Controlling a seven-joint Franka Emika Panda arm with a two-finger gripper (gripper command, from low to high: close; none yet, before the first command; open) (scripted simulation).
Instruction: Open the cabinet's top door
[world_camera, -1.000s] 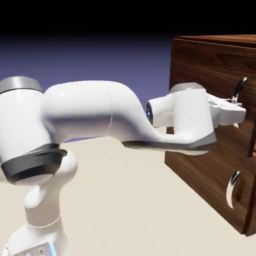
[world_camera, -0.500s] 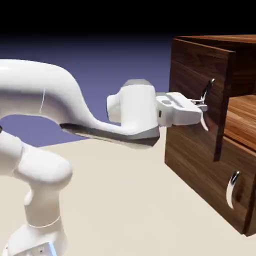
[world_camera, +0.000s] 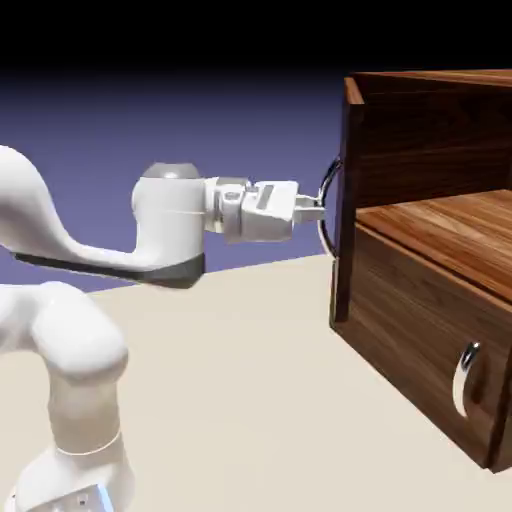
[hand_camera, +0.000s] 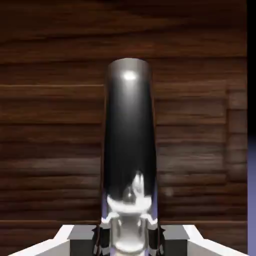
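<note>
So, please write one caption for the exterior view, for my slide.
The robot's hand grips the curved handle of the cabinet's top door, swung open.

the exterior view stands back from the cabinet (world_camera: 430, 310), facing its front obliquely; the hand view looks close-up at the cabinet's top door (hand_camera: 200, 115), which both share.

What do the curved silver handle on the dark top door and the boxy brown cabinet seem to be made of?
Curved silver handle: probably polished chrome or similar metal; sharp bright highlights, mirror-like reflections.

Boxy brown cabinet: looks like walnut wood, possibly veneer; streaky dark grain.
</note>
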